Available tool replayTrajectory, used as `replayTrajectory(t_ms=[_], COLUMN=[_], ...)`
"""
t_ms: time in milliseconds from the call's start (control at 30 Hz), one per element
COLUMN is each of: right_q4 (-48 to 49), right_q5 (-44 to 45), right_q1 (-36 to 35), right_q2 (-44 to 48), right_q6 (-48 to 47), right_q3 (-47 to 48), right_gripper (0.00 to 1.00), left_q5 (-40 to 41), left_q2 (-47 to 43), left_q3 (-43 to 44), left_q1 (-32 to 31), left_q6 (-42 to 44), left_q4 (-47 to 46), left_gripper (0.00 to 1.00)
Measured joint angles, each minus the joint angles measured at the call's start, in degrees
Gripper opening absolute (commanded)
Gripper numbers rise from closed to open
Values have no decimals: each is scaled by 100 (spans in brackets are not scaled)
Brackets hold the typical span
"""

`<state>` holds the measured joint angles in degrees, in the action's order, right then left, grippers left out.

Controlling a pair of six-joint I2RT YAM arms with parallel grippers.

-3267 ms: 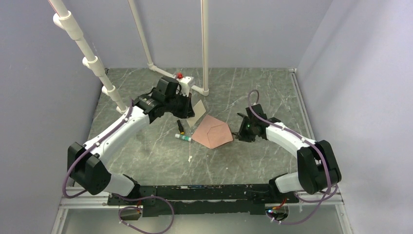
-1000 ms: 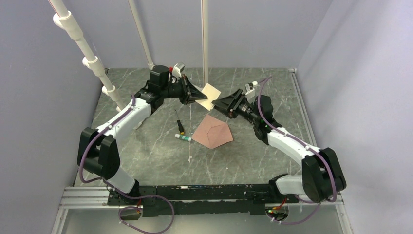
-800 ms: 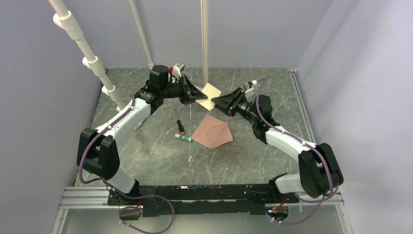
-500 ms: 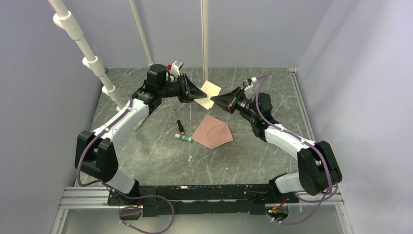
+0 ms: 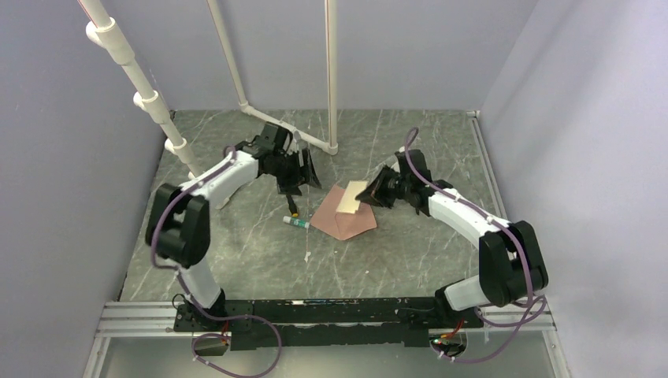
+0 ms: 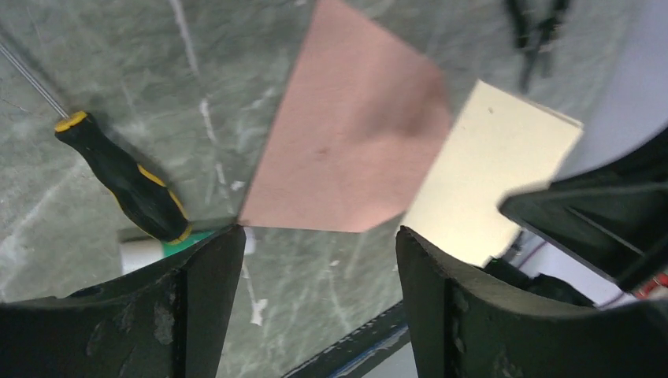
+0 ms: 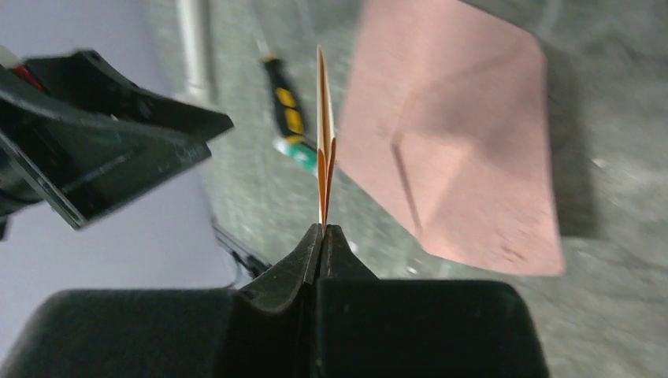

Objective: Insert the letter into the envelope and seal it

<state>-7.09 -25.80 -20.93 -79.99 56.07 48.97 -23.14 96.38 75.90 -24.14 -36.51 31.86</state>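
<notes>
My right gripper [image 7: 323, 228] is pinched fully shut on one edge of the letter [image 7: 323, 134], holding it edge-on in the air just over the envelope [image 7: 465, 134], which lies flat at mid-frame on the tabletop [image 5: 236, 252]. My left gripper [image 6: 315, 236] stands wide and empty, left of the envelope. Nothing holds the pocket open, so I judge the letter's leading edge may skid across the paper or shove the envelope away. The screwdriver [image 6: 126, 177] and white-capped tube [image 5: 297, 223] crowd the envelope's left; I see more room toward the lower right.
</notes>
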Motion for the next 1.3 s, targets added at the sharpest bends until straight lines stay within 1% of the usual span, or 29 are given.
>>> replayTrajectory(t_ms=[133, 267, 400, 667, 800, 867, 933, 1300], right_q4=[-529, -800, -831, -787, -625, -551, -485, -455], right_q5=[28, 50, 170, 332, 208, 116, 17, -293], right_q1=[0, 11, 96, 446, 494, 494, 503, 590], right_q2=[-229, -363, -525, -616, -660, -671, -721, -1351], right_q6=[-343, -525, -623, -946, -1128, -1202, -1259, -1384], right_q3=[-299, -549, -564, -699, -702, -702, -702, -688], right_gripper=[0, 0, 0, 0, 0, 0, 0, 0], left_q5=[57, 46, 28, -168, -396, -535, -643, -809], left_q2=[807, 1235, 1563, 1781, 1858, 1858, 1858, 1912], left_q3=[-2, 103, 354, 254, 50, -33, -109, -155], left_q1=[-22, -63, -125, -260, -348, -385, -409, -428], left_q6=[162, 201, 177, -168, -315, -369, -382, -337], left_q4=[114, 223, 280, 273, 234, 155, 114, 136], left_gripper=[76, 71, 66, 57, 48, 42, 39, 36])
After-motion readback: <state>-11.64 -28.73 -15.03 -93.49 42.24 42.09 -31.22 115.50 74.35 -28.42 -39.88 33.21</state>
